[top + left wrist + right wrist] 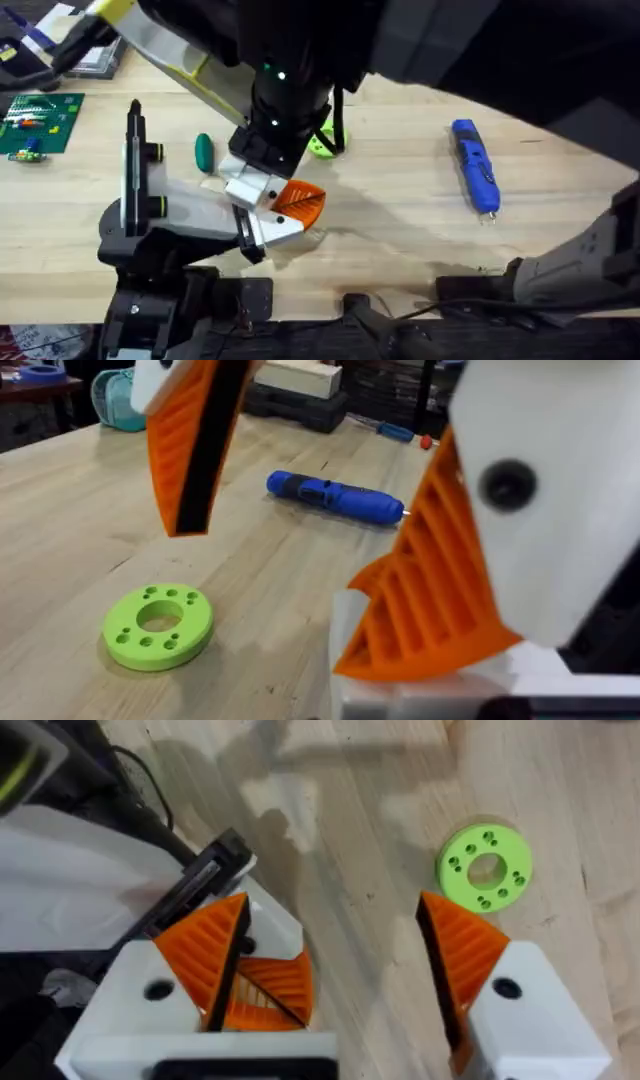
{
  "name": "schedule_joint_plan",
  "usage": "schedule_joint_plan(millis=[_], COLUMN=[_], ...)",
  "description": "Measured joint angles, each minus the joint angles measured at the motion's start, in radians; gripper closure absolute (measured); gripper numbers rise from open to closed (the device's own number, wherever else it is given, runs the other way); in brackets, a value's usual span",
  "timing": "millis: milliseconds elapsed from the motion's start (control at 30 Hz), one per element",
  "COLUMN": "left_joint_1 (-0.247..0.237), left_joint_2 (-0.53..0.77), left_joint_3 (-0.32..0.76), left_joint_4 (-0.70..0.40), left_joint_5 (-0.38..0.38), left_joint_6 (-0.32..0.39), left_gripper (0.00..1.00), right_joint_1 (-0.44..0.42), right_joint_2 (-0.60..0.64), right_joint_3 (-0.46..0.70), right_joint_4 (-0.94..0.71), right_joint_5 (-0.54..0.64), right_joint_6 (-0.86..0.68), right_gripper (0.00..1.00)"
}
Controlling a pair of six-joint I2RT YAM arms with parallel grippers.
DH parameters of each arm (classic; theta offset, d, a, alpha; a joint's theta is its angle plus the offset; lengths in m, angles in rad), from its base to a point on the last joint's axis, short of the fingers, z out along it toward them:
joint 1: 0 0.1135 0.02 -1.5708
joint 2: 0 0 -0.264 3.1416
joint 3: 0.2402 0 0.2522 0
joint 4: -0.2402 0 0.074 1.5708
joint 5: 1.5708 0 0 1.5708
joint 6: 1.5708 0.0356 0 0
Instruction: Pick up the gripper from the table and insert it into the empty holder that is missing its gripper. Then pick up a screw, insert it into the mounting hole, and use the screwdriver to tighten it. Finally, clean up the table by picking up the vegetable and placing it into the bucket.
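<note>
The holder [180,215], a grey-white wedge with a tall black plate, lies at the table's left; its white body [80,870] also shows from the right wrist. The small orange-ribbed gripper [270,995] [430,620] sits at the holder's tip. My right gripper [330,900] [275,200] hangs over that tip, open, one of its fingers [200,960] against the small gripper. My left arm [135,290] lies low by the holder. The blue screwdriver [475,165] [335,498] lies to the right. A green vegetable [204,150] lies behind the holder. The teal bucket [110,400] stands far off. The screw is out of view.
A lime-green ring with holes [325,140] [158,625] [485,868] lies just beyond the right gripper. A green circuit board [40,120] sits at the far left. Bare wood [400,230] stretches between holder and screwdriver.
</note>
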Motion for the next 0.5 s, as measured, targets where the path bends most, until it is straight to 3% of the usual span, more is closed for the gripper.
schedule_joint_plan(millis=[500], left_joint_1=[0.000], left_joint_2=[0.000], left_joint_3=[0.000], left_joint_4=[0.000], left_joint_5=[0.000], left_joint_6=[0.003], left_gripper=[0.995], right_joint_1=[-0.055], right_joint_2=[0.000], right_joint_3=[0.000], right_joint_4=[0.003], right_joint_5=[-0.013], right_joint_6=[0.000], right_gripper=[0.015])
